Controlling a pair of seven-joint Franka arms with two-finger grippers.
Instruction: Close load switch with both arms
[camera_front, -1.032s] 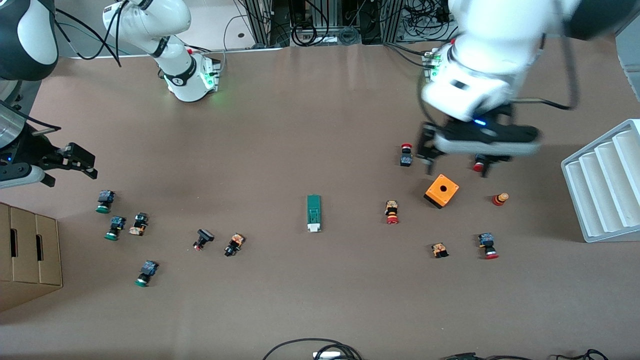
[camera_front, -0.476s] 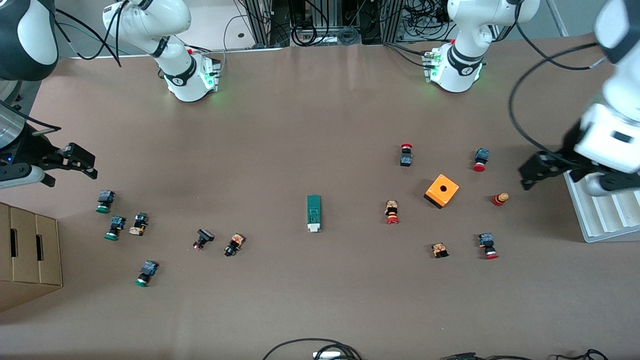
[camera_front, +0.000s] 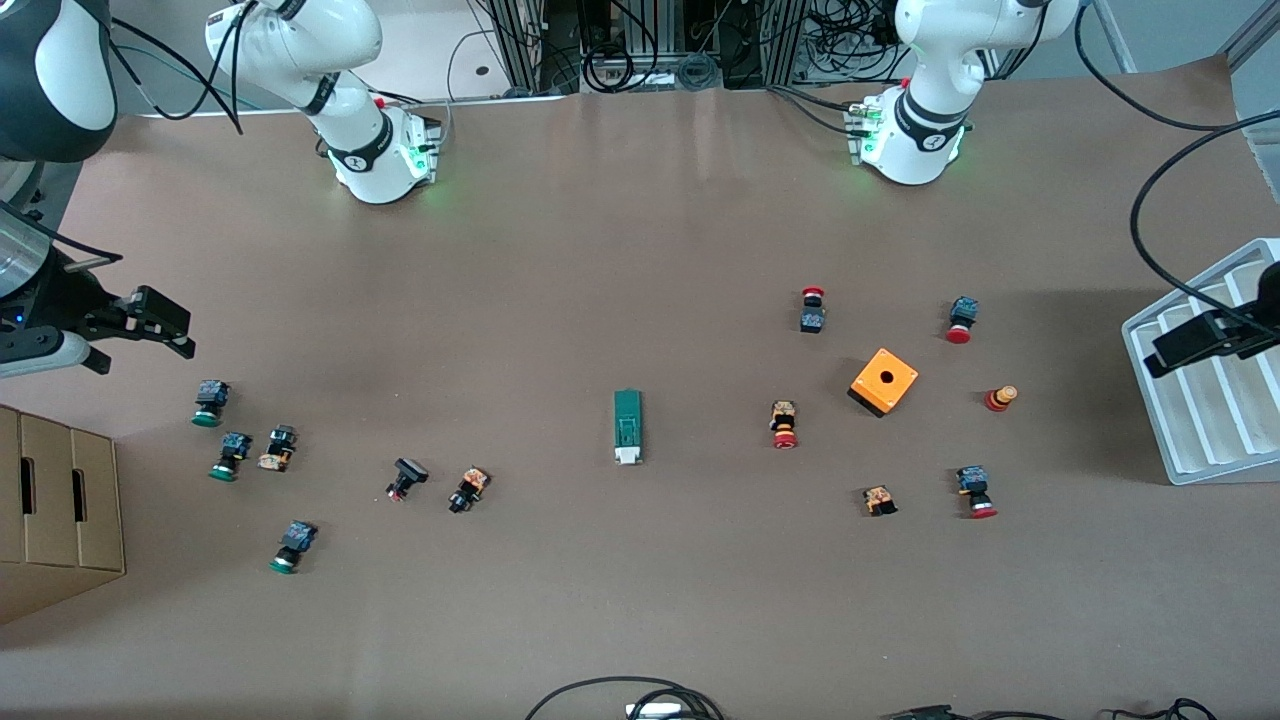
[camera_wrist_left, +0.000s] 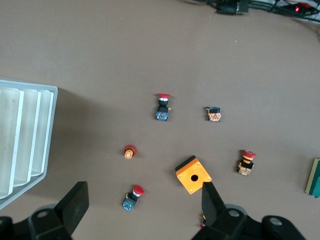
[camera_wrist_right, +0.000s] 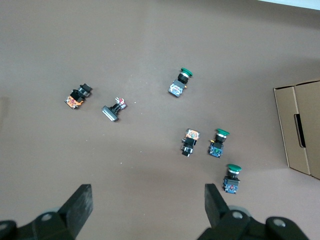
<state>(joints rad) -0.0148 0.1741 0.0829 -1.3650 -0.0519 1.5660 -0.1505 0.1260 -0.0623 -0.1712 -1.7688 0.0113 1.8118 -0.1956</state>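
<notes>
The load switch (camera_front: 627, 427) is a narrow green block with a white piece at its end nearer the front camera. It lies flat at the middle of the table, and its edge shows in the left wrist view (camera_wrist_left: 314, 178). My left gripper (camera_front: 1200, 340) is open and empty over the white tray (camera_front: 1200, 440), well off the switch. In its wrist view (camera_wrist_left: 144, 205) the jaws stand wide apart, high over the table. My right gripper (camera_front: 160, 322) is open and empty over the right arm's end of the table, its jaws (camera_wrist_right: 147, 202) wide apart.
An orange box with a hole (camera_front: 884, 381) and several red-capped push buttons (camera_front: 784, 424) lie toward the left arm's end. Green-capped buttons (camera_front: 209, 402) and small parts (camera_front: 468, 489) lie toward the right arm's end, beside a cardboard box (camera_front: 55, 510).
The left arm has swung away from over the orange box to its end of the table, over the white tray. The right arm and the switch have not moved.
</notes>
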